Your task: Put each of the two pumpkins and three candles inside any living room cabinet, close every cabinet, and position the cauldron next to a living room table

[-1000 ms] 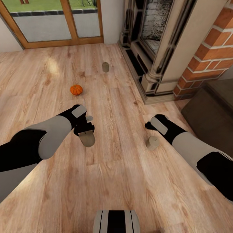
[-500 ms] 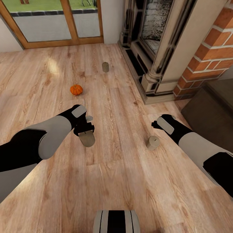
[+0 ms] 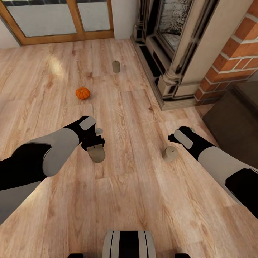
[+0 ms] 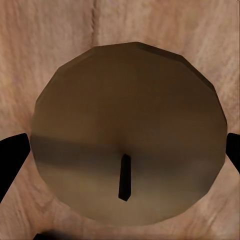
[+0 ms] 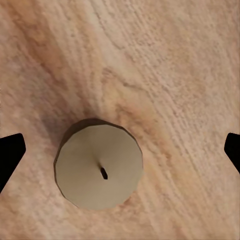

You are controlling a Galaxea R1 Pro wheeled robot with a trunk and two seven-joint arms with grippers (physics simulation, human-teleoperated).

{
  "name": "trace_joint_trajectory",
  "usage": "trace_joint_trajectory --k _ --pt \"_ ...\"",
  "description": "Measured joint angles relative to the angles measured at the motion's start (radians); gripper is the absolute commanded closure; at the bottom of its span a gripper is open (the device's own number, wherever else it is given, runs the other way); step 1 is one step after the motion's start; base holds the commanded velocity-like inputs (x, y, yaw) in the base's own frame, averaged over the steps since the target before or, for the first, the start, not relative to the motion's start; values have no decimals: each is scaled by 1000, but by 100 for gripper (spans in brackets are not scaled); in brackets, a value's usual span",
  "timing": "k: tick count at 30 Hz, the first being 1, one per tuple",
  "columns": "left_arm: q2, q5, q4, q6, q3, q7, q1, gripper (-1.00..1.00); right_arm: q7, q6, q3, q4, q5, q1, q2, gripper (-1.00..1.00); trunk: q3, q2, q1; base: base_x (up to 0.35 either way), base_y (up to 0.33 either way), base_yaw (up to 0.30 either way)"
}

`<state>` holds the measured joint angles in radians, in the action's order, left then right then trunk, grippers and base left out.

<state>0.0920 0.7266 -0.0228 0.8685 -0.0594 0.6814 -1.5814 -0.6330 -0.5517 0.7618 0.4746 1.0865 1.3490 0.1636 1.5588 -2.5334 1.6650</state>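
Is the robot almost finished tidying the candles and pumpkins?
Not nearly. Nothing looks put away yet. The left tool holds one candle. The right tool is open above a second candle on the floor. A third candle and a pumpkin sit on the floor too.

The whole head view has slid: the small bright-orange pumpkin [image 3: 82, 93] and the far stubby tan candle [image 3: 116, 66] sit higher in it than before, which is camera tilt. The right gripper [image 5: 120, 145] has shifted to the right, now above the near tan candle [image 3: 169, 153] with fingers apart.
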Motion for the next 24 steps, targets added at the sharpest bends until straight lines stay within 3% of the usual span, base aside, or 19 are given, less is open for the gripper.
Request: trace_joint_trajectory --k 11,18,24 --pt "0 0 0 0 0 1 0 100 7 0 3 -1 4 0 -19 -100 0 0 0 0 0 0" --pt "-2 -1 -9 5 3 0 0 100 65 -2 3 -4 4 -1 -23 -100 0 0 0 0 0 0" --pt "-15 -3 -86 42 1 1 0 100 83 -3 4 -6 5 -1 -26 -100 0 0 0 0 0 0"
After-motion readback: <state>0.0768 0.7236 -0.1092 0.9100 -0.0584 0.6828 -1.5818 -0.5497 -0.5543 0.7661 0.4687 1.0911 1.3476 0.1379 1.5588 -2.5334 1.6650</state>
